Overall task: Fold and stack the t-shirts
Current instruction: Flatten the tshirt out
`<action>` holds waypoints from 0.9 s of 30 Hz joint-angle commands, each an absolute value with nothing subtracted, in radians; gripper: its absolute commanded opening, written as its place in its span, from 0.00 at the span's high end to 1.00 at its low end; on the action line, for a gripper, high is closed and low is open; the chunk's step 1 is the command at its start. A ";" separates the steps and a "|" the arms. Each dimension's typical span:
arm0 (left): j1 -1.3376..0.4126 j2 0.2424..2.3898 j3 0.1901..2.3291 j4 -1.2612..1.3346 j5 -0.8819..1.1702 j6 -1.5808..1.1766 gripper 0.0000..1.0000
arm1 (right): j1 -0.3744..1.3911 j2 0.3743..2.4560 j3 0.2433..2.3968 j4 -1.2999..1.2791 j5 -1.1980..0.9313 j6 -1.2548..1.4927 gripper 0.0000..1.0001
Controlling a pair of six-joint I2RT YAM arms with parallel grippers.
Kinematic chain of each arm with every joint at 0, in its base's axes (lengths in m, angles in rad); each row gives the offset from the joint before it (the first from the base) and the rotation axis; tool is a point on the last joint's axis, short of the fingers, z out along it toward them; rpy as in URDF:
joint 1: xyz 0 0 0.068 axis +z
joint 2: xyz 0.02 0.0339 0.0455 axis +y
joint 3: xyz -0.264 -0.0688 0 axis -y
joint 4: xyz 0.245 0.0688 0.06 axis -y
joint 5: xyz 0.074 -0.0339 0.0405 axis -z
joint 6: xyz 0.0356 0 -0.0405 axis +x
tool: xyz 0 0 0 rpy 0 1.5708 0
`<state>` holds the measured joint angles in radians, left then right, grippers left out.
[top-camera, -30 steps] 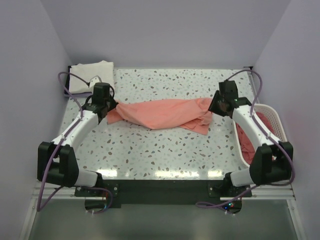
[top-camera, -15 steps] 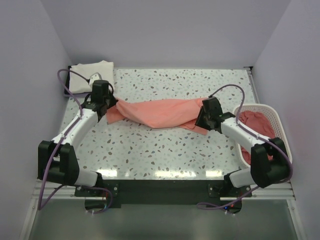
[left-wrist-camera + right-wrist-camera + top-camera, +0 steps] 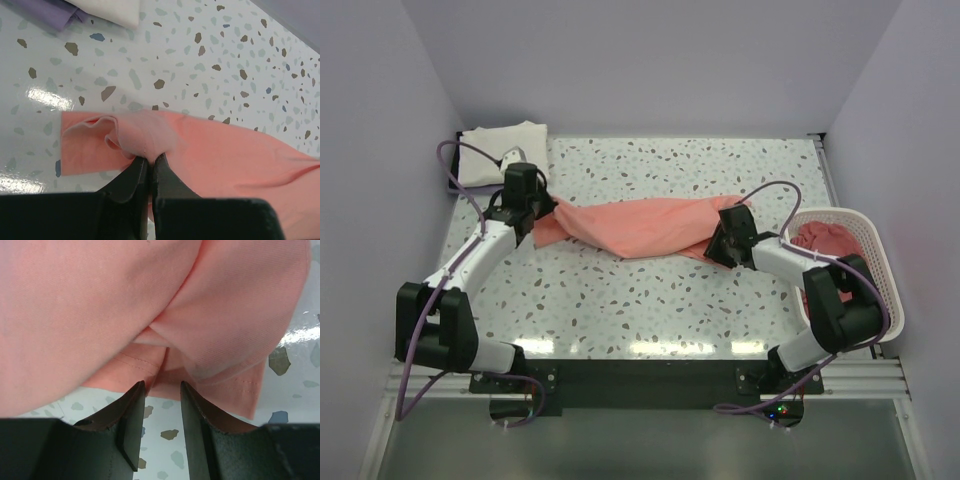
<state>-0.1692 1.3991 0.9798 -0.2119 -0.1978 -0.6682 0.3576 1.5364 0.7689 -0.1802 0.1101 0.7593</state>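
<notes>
Pinching left claw (image 3: 150, 162): its two dark fingers are closed tight on a bunched fold of the salmon shirt (image 3: 225, 155), near that shirt's left end.
Right claw (image 3: 162, 390): fingers parted with a clear gap between them; the shirt's stitched hem sits right at the tips and nothing is clamped.
Salmon shirt: it lies as a long rumpled band across the middle of the table (image 3: 650, 300), running from the left claw to the right claw, wider and doubled over itself at the right end. In the left wrist view a flat corner pokes out to the left of the pinched fold, lying on the table.
Cream shirt (image 3: 500, 150): folded, in the far left corner of the table, well apart from the salmon one, just beyond the left arm.
Basket (image 3: 865, 225): white lattice, at the right edge of the table beside the right arm.
Red shirt (image 3: 825, 240): heaped inside the basket, partly hidden by the right arm.
Table: pale, speckled with dark chips.
</notes>
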 commanded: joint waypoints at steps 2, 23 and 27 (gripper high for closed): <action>-0.150 1.373 0.985 -0.140 -0.176 -0.649 1.00 | 0.367 1.538 0.742 -0.066 0.103 0.819 0.62; -0.140 1.367 0.969 -0.140 -0.169 -0.647 1.00 | 0.379 1.529 0.738 -0.040 0.095 0.884 0.93; -0.138 1.368 0.971 -0.140 -0.170 -0.646 1.00 | 0.379 1.493 0.749 -0.081 0.097 0.870 1.00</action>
<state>-0.1505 1.3983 0.9691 -0.1951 -0.1772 -0.6678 0.3733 1.5463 0.7231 -0.0647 0.0856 0.8738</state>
